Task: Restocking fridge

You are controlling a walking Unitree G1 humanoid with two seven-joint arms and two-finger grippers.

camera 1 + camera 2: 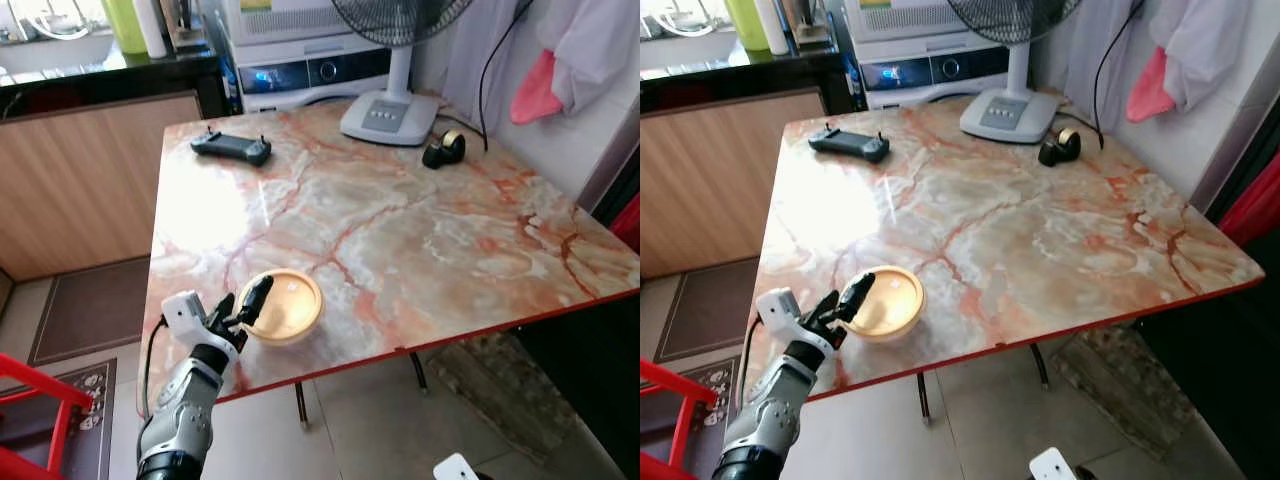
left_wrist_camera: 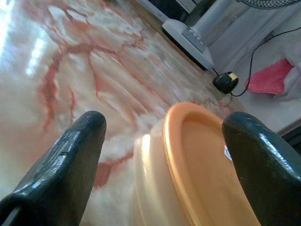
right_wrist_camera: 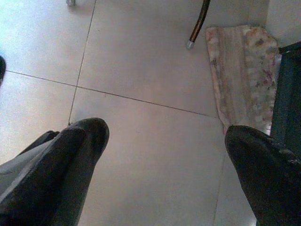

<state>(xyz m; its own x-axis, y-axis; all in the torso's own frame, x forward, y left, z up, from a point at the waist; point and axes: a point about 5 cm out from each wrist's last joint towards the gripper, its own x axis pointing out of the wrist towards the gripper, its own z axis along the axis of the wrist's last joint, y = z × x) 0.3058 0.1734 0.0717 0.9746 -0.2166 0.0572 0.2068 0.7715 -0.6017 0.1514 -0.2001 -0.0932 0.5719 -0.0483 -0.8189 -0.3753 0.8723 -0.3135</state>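
The left end effector (image 1: 243,306), fingers spread apart and released, straddles the near-left rim of the round orange-lidded container (image 1: 283,306) at the worktop's (image 1: 420,240) near-left edge, while the right end effector (image 3: 164,155) hangs released over the floor.

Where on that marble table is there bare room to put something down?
The middle and right of the table lie bare, between the yellow container and the fan base. It is crowded at the near-left edge, where the left gripper reaches the container.
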